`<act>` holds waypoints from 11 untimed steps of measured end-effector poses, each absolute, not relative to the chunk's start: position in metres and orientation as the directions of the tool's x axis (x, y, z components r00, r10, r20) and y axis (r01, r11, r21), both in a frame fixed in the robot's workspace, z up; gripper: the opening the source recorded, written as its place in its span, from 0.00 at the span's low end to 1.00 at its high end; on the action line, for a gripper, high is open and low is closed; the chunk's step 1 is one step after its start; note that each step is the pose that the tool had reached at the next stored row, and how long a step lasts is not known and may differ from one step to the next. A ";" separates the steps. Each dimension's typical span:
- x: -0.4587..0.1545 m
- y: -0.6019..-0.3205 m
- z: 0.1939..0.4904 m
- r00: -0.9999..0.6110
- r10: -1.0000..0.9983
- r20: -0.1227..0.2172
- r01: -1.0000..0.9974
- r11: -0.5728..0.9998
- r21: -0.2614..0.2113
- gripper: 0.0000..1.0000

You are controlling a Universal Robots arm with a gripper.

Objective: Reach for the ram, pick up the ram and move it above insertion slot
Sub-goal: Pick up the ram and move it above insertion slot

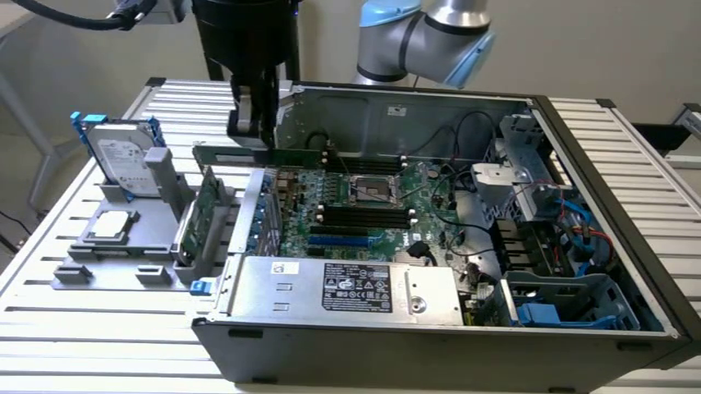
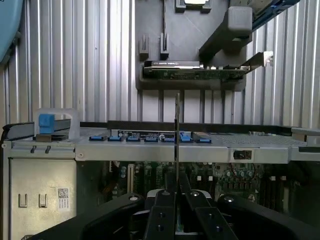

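So on the exterior view's left, the silver hard drive (image 1: 121,156) and the taller green expansion card (image 1: 195,220) sat in the grey holder (image 1: 93,267), untouched. The black gripper (image 1: 251,135) was clamped on the long thin green ram stick (image 1: 261,156), lifted over the open computer case's (image 1: 438,345) edge. Pickup looked done; the black memory slots (image 1: 367,216) lay further right, so not quite there.

exterior view high, angled down on computer case (image 1: 438,328) — wrist view close, both share case.
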State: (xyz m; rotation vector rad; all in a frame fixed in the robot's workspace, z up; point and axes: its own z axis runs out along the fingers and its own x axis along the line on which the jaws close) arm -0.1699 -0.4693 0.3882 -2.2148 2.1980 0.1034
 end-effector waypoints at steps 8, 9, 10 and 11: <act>-0.136 -0.466 0.388 0.007 -0.998 -0.069 -0.999 -0.009 0.034 0.14; -0.131 -0.465 0.388 0.007 -0.998 -0.070 -0.999 -0.009 0.034 0.14; -0.127 -0.465 0.388 0.007 -0.997 -0.071 -0.999 -0.009 0.034 0.14; -0.122 -0.464 0.388 0.007 -0.997 -0.071 -0.999 -0.009 0.034 0.14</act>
